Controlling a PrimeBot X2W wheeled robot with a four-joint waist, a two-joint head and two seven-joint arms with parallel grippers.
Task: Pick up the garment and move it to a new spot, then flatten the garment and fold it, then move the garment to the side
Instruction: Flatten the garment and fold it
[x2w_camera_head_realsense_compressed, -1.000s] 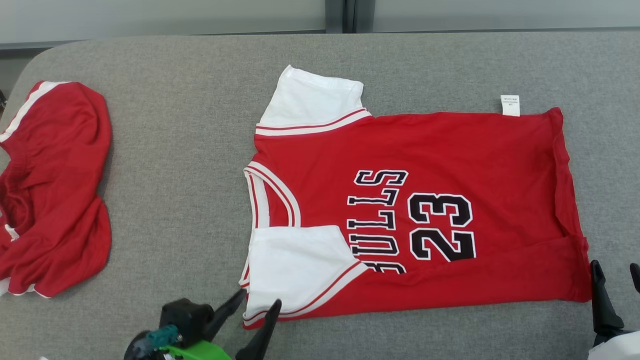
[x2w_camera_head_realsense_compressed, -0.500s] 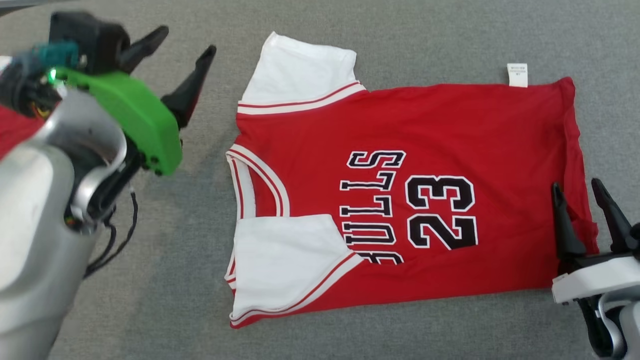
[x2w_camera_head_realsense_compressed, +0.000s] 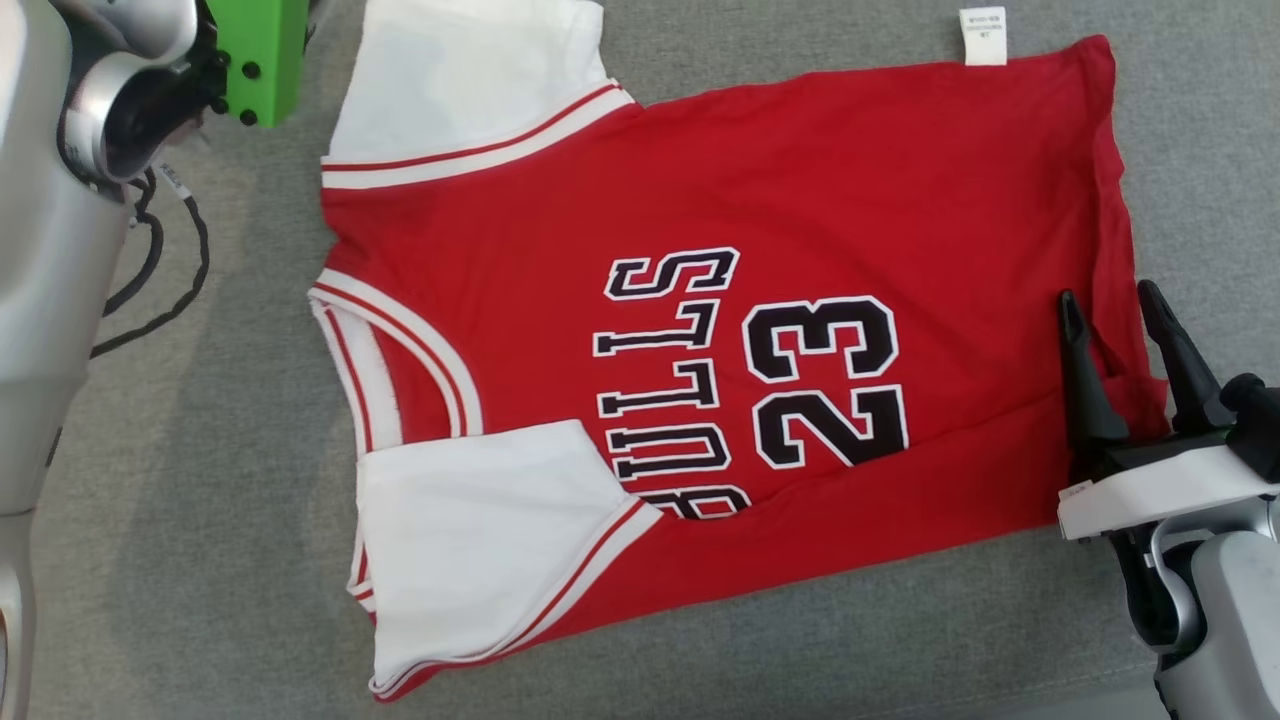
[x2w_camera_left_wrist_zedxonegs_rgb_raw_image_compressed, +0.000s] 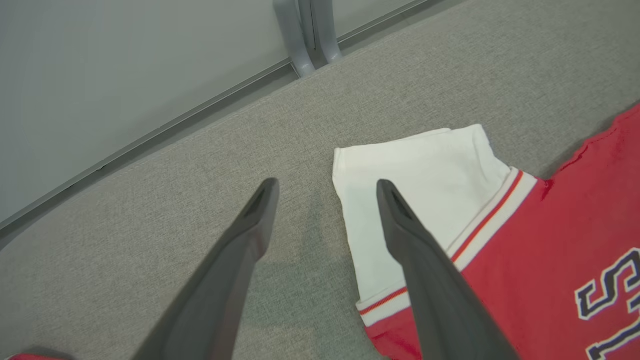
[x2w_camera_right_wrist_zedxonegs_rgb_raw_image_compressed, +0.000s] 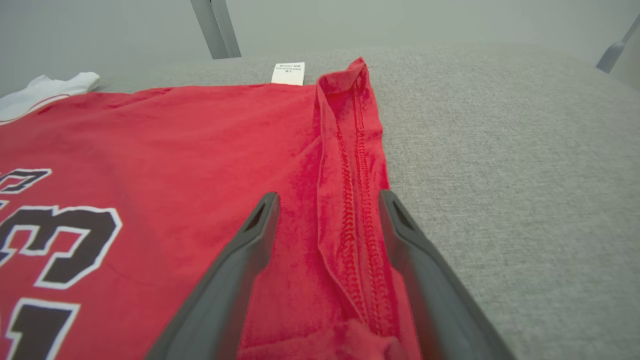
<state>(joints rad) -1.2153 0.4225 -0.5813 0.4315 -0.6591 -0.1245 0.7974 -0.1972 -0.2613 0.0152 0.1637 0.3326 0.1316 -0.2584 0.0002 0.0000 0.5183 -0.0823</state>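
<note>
The garment (x2w_camera_head_realsense_compressed: 850, 180) is a red jersey with white sleeves and black "BULLS 23" lettering, lying flat on the grey table with its neck to the left. My right gripper (x2w_camera_head_realsense_compressed: 1108, 293) is open over the hem at the garment's right edge. In the right wrist view the rolled red hem (x2w_camera_right_wrist_zedxonegs_rgb_raw_image_compressed: 352, 165) runs between the right gripper's (x2w_camera_right_wrist_zedxonegs_rgb_raw_image_compressed: 327, 196) spread fingers. My left gripper (x2w_camera_left_wrist_zedxonegs_rgb_raw_image_compressed: 326, 183) is open above the grey surface, its right finger over the edge of the far white sleeve (x2w_camera_left_wrist_zedxonegs_rgb_raw_image_compressed: 430, 170). The head view shows its green wrist (x2w_camera_head_realsense_compressed: 262, 60) at the top left.
The grey fabric table (x2w_camera_head_realsense_compressed: 200, 550) extends around the jersey, with a pale wall and a metal post (x2w_camera_left_wrist_zedxonegs_rgb_raw_image_compressed: 310, 35) behind its far edge. A white care label (x2w_camera_head_realsense_compressed: 983, 35) sticks out at the hem. My silver left arm (x2w_camera_head_realsense_compressed: 40, 300) and its black cable (x2w_camera_head_realsense_compressed: 150, 290) cover the left side.
The head camera has tilted down and closer, so the picture has shifted. My left arm has reached up to the far sleeve, and my right gripper has come forward over the hem.
</note>
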